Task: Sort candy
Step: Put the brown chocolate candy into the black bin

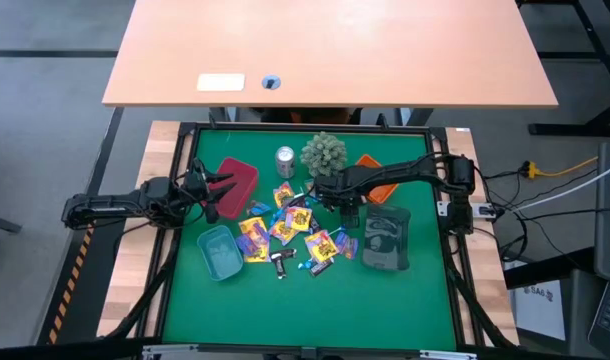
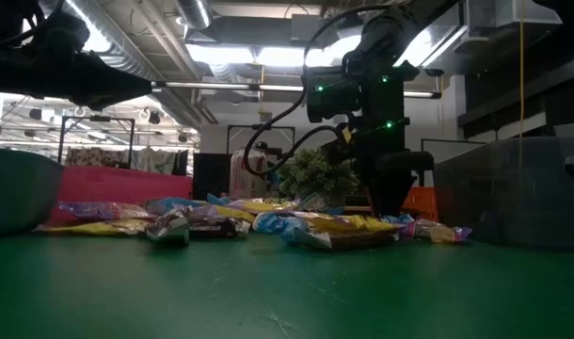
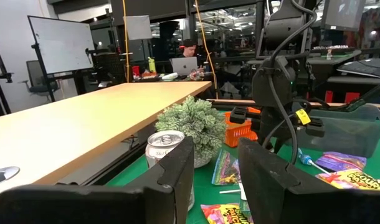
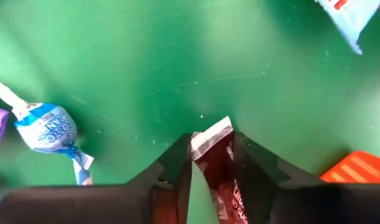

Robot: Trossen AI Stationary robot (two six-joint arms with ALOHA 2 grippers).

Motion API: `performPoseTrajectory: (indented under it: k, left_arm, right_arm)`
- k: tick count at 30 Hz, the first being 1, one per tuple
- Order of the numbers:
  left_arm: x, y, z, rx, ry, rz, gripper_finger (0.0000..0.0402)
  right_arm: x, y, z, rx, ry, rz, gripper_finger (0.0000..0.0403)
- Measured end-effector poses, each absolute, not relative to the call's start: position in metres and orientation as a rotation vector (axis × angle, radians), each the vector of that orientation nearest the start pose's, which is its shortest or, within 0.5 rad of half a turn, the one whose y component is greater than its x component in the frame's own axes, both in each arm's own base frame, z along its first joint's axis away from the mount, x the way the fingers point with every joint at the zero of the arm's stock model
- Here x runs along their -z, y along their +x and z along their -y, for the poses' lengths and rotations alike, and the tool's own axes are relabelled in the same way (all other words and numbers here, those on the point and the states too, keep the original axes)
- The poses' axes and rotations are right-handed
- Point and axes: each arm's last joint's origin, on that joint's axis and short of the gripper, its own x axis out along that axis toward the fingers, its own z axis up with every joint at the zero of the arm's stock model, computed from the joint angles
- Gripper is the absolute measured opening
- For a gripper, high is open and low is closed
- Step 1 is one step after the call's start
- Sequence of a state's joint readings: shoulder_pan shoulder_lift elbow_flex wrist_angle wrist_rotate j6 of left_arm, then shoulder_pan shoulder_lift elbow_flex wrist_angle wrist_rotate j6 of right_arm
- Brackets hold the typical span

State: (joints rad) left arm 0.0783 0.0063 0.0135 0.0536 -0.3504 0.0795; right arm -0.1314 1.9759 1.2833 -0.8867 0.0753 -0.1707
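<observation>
The candy [image 1: 285,232] lies scattered on the green mat: yellow packets, blue-wrapped pieces and dark bars. My right gripper [image 1: 341,206] points down at the pile's far right side, near the orange tray [image 1: 377,176]. It is shut on a dark brown mini bar [image 4: 218,168]. A blue-wrapped lollipop [image 4: 45,127] lies on the mat beside it. My left gripper [image 3: 216,168] waits level and open over the red tray [image 1: 237,182] at the left, with nothing between its fingers. My right gripper pinches the brown mini bar between its two fingers, by the two long sides near the white crimped end [image 4: 212,138]. The fingers come from above, pointing down, and the crimped end shows just past the fingertips. Whether the bar rests on the mat, I cannot tell.
A silver can [image 1: 285,160] and a green spiky plant ball [image 1: 323,152] stand at the mat's far edge. A teal tray [image 1: 220,250] lies near left and a dark grey tray [image 1: 387,238] at the right. Bare green mat stretches along the near edge.
</observation>
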Motion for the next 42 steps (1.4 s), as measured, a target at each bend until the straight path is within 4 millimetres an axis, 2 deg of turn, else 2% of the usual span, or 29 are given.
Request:
performPoseTrajectory:
  k: [6,12,20,29,36,42]
  left_arm:
    - [-0.173,0.094,-0.017,-0.431,0.07,0.044,0.0115]
    - [-0.173,0.094,-0.017,-0.43,0.07,0.044,0.0115]
    - [-0.173,0.094,-0.017,-0.43,0.07,0.044,0.0115]
    - [-0.173,0.094,-0.017,-0.431,0.07,0.044,0.0115]
    - [-0.173,0.094,-0.017,-0.43,0.07,0.044,0.0115]
    - [-0.173,0.094,-0.017,-0.431,0.07,0.044,0.0115]
  right_arm:
    - [-0.139,0.347,0.048,0.024,-0.087,-1.591,0.0089]
    - [-0.149,0.355,0.048,-0.008,-0.052,-1.577,0.0089]
    - [-0.176,0.375,0.046,-0.119,0.048,-1.442,0.0089]
    - [-0.224,0.387,0.04,-0.209,0.112,-1.407,0.0089]
    - [-0.255,0.383,0.018,-0.26,0.095,-1.472,0.0089]
    - [-0.26,0.366,-0.012,-0.323,0.066,-1.648,0.0089]
